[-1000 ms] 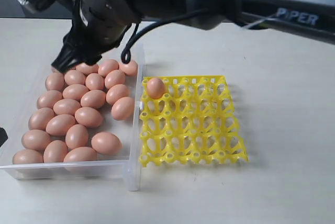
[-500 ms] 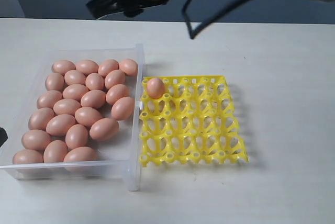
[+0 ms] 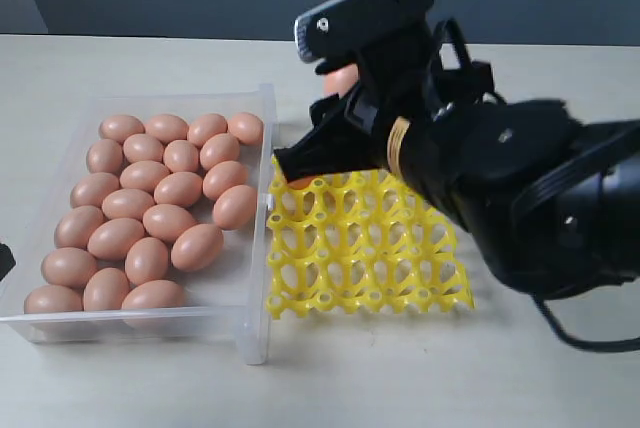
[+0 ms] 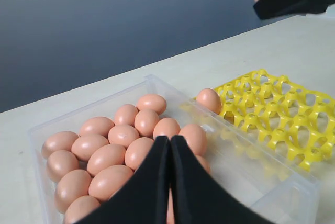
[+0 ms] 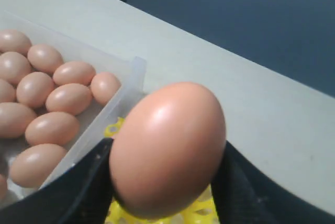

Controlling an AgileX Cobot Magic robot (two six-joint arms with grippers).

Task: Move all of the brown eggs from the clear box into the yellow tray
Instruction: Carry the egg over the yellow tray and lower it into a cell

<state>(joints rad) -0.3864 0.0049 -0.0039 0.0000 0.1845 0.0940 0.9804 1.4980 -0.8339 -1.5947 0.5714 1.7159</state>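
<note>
Several brown eggs (image 3: pixel 150 208) lie packed in the clear box (image 3: pixel 262 278) on the left. The yellow tray (image 3: pixel 360 268) sits right beside it, and one egg (image 4: pixel 209 100) rests in its corner cup nearest the box. My right gripper (image 5: pixel 165 174) is shut on another brown egg (image 5: pixel 167 148) and holds it in the air over the far end of the tray, near the box. That held egg (image 3: pixel 341 79) peeks out beside the arm in the exterior view. My left gripper (image 4: pixel 169 143) hangs shut and empty off to the left of the box.
The right arm's bulky black body (image 3: pixel 500 178) hangs over the tray's far and right part, hiding those cups. Pale tabletop (image 3: pixel 520 378) surrounds the box and tray. A dark wall stands behind the table.
The right arm swung from the box's far corner across to the tray, now carrying an egg. One loose egg in the box rolled closer to the others.
</note>
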